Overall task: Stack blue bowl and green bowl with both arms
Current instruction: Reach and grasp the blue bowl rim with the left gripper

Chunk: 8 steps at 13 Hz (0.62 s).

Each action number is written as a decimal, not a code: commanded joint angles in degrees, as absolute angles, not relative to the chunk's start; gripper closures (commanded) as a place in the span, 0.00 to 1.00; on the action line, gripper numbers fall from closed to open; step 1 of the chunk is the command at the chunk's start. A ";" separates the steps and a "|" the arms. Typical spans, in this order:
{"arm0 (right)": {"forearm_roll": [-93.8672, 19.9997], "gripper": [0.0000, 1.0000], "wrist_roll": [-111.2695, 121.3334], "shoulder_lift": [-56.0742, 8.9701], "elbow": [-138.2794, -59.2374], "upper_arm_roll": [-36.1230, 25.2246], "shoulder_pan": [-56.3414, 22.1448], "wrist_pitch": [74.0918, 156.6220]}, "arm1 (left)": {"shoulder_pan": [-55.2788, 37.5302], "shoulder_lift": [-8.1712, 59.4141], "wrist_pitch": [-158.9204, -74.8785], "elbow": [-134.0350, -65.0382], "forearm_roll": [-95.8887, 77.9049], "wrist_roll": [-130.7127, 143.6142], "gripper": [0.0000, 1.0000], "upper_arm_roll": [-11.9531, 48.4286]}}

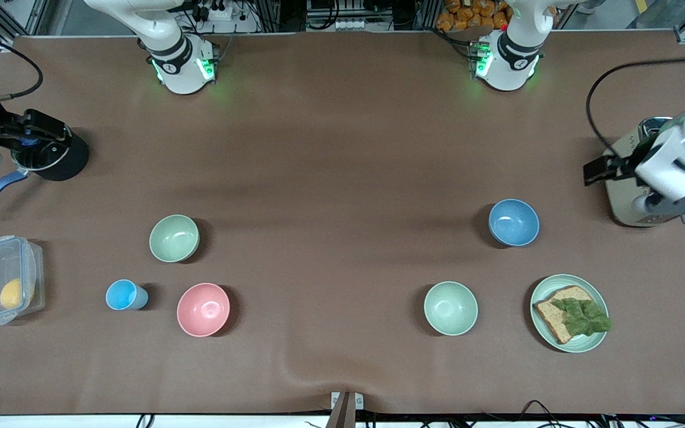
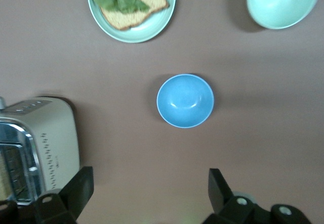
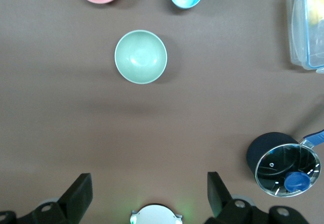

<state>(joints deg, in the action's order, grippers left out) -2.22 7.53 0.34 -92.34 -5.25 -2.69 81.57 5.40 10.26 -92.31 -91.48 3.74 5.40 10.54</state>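
Blue bowl (image 1: pixel 514 222) and green bowl (image 1: pixel 174 238) are set mid-frame, well apart, one toward each arm's end. Left tool (image 2: pixel 149 176), near the toaster (image 1: pixel 621 163), and right tool (image 3: pixel 149 178), near the pot (image 1: pixel 74 159), are held wide for grasping.

Colours I saw across the brown surface (image 1: pixel 342 148)

I noted a medium-blue bowl (image 1: pixel 514 222), a sage-green bowl (image 1: pixel 174 238), a paler mint bowl (image 1: pixel 451 308), a pink bowl (image 1: pixel 203 309) and a light-blue cup (image 1: pixel 123 295). Brown bread (image 1: pixel 559 318) with green lettuce (image 1: pixel 583 316) sat on a pale-green plate (image 1: pixel 541 297); the toaster (image 2: pixel 50 143) looked cream.
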 commanded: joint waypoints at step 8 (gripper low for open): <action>-2.81 0.00 15.73 -8.52 -103.43 -5.27 -1.14 93.04 | 9.84 17.92 -133.58 -123.04 5.10 12.66 0.00 10.81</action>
<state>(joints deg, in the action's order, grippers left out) -2.25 14.95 -8.94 -99.88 -5.51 -2.29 88.72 9.50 16.79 -130.64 -121.87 3.75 11.27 10.41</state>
